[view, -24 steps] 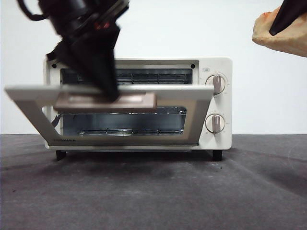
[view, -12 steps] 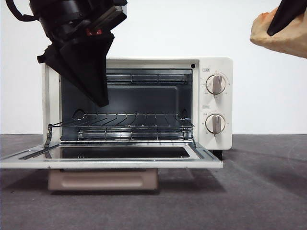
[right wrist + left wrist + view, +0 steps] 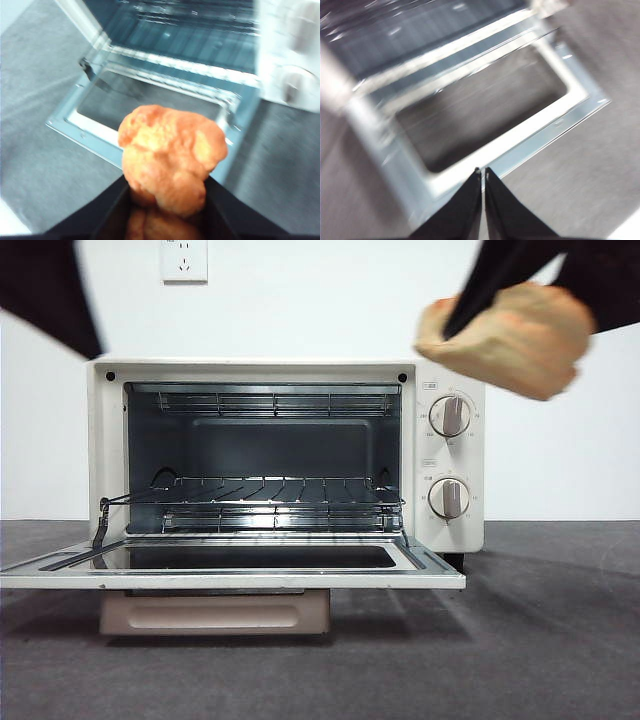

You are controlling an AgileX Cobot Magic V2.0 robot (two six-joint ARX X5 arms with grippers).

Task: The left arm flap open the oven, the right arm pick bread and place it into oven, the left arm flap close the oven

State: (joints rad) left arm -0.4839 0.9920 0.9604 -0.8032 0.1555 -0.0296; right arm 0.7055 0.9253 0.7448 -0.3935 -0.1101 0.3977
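While the oven [image 3: 285,455] stands with its door [image 3: 230,568] folded all the way down, level over the dark tabletop [image 3: 520,640], we carry the bread [image 3: 510,338] in our right gripper [image 3: 167,200]. Its two black jaws are closed against the loaf's sides, and the golden lump bulges out from between them. In the front view the bread hangs in the air at the upper right, level with the oven's top edge and overlapping the corner above the upper knob [image 3: 451,415]; it is clear of the table and not yet inside the cavity.

Our left gripper [image 3: 482,175] hangs above the lowered door with its jaws pressed together tip to tip, holding nothing. We see it in the front view only as a dark shape at the upper left corner [image 3: 50,295], off to the side of the opening.

Between the wire rack [image 3: 255,502] and the upper rack near the ceiling, the cavity is open across its full width. The door's front edge juts toward us, its beige handle [image 3: 215,613] hanging beneath it just above the table.
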